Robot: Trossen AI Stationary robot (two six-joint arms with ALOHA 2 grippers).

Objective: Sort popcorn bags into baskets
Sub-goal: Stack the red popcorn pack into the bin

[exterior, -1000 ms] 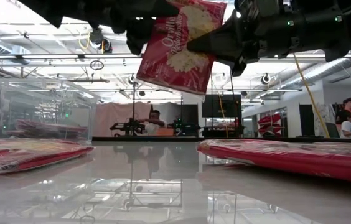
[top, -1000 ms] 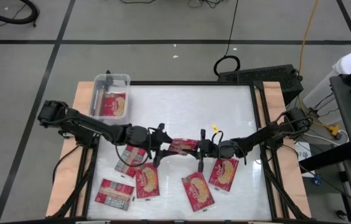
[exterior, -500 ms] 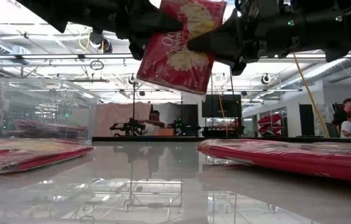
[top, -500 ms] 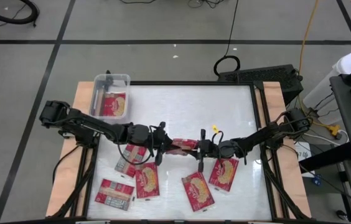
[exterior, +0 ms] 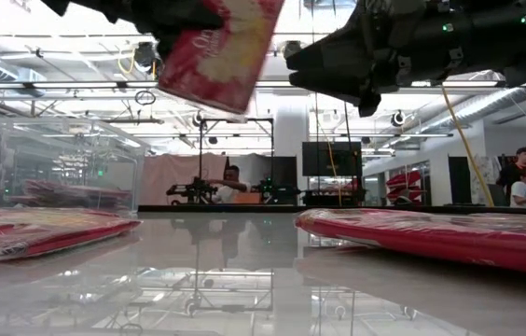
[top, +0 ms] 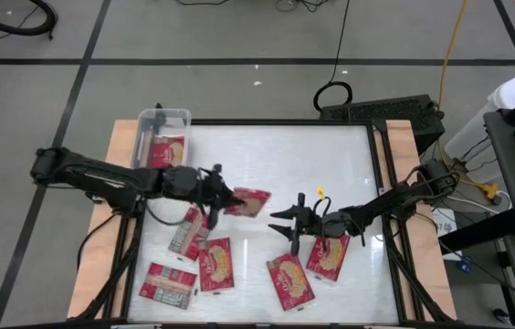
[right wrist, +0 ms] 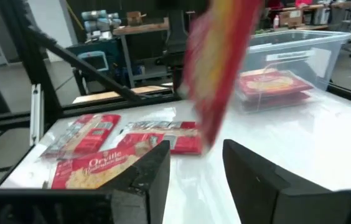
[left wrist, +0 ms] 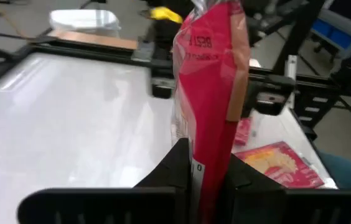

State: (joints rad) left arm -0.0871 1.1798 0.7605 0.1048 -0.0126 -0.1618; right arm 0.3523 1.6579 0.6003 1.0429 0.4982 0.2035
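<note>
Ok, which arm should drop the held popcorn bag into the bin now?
Left. The left gripper is shut on the lifted popcorn bag and is on the clear bin's side of the table. The right gripper is open, empty and farther from the bin.

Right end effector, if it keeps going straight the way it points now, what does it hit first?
Probably the bag held edge-up by the left end effector. The right end effector is open and points at it across the table; in its wrist view the bag hangs dead ahead. Depth is unclear, so it might pass under.
</note>
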